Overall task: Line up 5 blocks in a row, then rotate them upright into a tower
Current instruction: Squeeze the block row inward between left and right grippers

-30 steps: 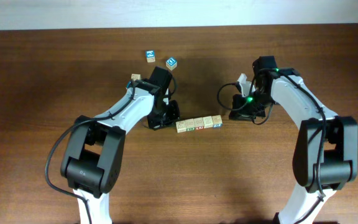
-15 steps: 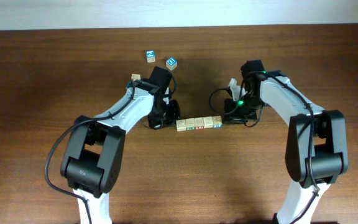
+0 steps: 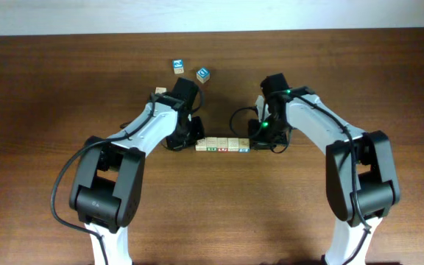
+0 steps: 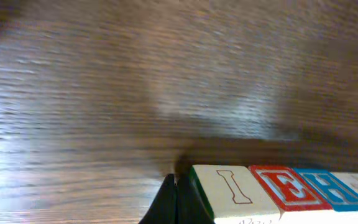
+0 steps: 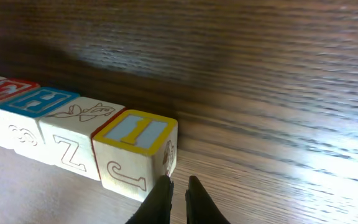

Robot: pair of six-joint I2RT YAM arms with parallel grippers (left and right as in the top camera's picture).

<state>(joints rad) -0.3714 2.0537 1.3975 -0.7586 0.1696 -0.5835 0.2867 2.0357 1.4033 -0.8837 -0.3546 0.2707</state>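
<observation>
Several blocks (image 3: pixel 223 144) lie in a straight row at mid-table. My left gripper (image 3: pixel 193 143) is shut, its tip against the row's left end. In the left wrist view the closed fingertips (image 4: pixel 176 200) touch the green-edged "I" block (image 4: pixel 229 190), with a red "E" block (image 4: pixel 283 186) and a blue block (image 4: pixel 328 186) beyond it. My right gripper (image 3: pixel 254 140) is at the row's right end. In the right wrist view its fingers (image 5: pixel 178 198) stand nearly together with nothing between them. One fingertip (image 5: pixel 160 196) presses the yellow-framed end block (image 5: pixel 135 146).
Two loose blue-faced cubes (image 3: pixel 177 66) (image 3: pixel 202 73) lie toward the far edge, and a tan cube (image 3: pixel 160 92) sits beside the left arm. Both arms reach in from the near side, with cables looped by the right wrist.
My right gripper has swept left and pushed the row of blocks leftward along the table. The left gripper has backed slightly left, staying at the row's left end.
</observation>
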